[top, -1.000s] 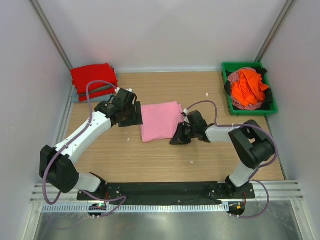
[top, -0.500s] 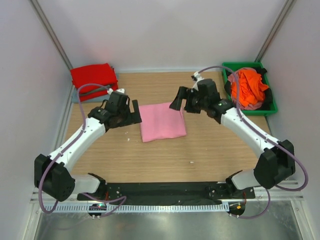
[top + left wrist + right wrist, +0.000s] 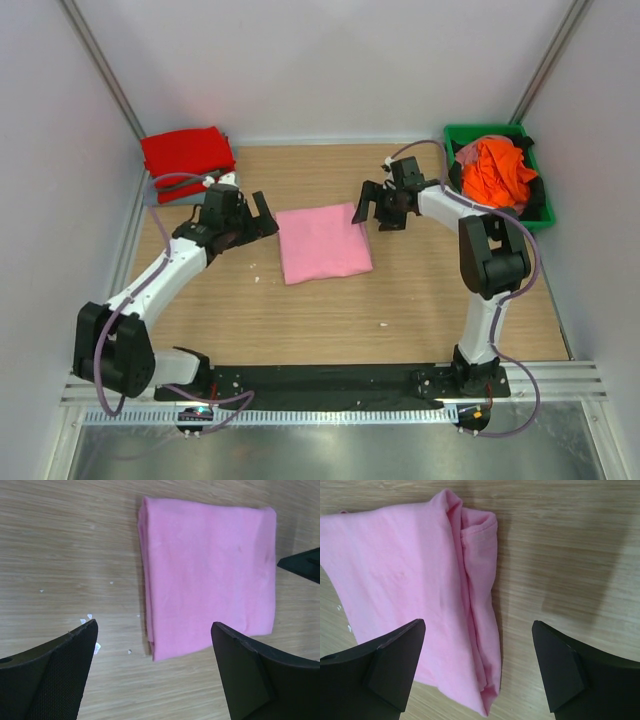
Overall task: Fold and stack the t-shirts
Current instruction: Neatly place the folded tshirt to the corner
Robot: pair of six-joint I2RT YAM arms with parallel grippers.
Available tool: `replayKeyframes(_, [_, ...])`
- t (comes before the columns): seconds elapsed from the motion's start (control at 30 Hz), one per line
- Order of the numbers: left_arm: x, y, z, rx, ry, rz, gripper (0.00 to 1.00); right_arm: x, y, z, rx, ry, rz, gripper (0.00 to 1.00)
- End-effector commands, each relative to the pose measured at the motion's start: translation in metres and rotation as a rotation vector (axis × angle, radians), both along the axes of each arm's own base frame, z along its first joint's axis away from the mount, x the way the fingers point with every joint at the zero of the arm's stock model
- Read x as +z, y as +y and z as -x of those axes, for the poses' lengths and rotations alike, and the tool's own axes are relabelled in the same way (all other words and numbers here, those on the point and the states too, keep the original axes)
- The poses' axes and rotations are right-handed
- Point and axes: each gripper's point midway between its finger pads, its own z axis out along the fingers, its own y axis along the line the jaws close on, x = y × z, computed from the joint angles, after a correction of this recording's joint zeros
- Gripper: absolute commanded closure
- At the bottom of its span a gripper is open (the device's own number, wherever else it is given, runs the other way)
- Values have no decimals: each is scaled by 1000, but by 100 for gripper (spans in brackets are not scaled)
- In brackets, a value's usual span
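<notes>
Overhead, the pink t-shirt lies folded into a flat rectangle near the middle of the desk. The left fingers sit just beside its left edge, spread apart and empty. The right fingers hover at its far right corner, also apart and holding nothing. At the back left corner a folded red t-shirt rests on a grey-blue t-shirt, of which only an edge shows. The orange t-shirt is bunched up in the green bin at the back right.

From the left wrist, the left fingers stand wide open above the wood, with the pink t-shirt ahead of them and its layered fold edge facing the camera. A few white specks lie beside it.

From the right wrist, the right fingers are likewise open over the pink t-shirt, whose stacked edges and hem run down between them.
</notes>
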Motion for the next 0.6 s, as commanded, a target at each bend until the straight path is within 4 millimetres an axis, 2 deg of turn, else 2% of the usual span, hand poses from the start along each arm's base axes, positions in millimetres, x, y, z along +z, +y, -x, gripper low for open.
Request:
replayKeyframes(0.0, [-3,-1,-31,26,-66,128,5,14,11,-25,47,-82,-56,5])
replayKeyframes(0.07, [-24,0,-40,50,-26,135,6,5,13,-25,52,-66,-69,5])
replayKeyframes(0.13, [-34,-8,-50,45,-25,173,7,-9,16,-24,57,-41,-81,6])
replayKeyframes(0.17, [-49,-12,-53,44,4,180,7,-12,18,-24,60,-36,-89,6])
replayKeyframes(0.23, [-57,-17,-64,44,-20,213,8,-19,19,-22,63,-25,-100,9])
replayKeyframes(0.27, [-66,-19,-70,41,-23,225,8,-22,20,-20,69,-22,-111,12])
replayKeyframes(0.3, [-69,-21,-73,37,-27,241,8,-24,21,-19,71,-20,-115,20])
replayKeyframes(0.37, [-79,-20,-78,52,-20,262,12,-28,24,-16,79,-11,-140,28])
replayKeyframes(0.4, [-92,-20,-79,55,4,261,13,-29,26,-15,76,-4,-157,35])
replayKeyframes(0.47, [-97,-22,-83,55,6,293,16,-35,29,-9,84,13,-178,41])
replayKeyframes(0.5, [-106,-24,-82,53,26,300,16,-37,29,-7,82,19,-184,41])
replayKeyframes(0.57, [-111,-30,-83,40,33,336,22,-42,28,-1,82,22,-186,41])
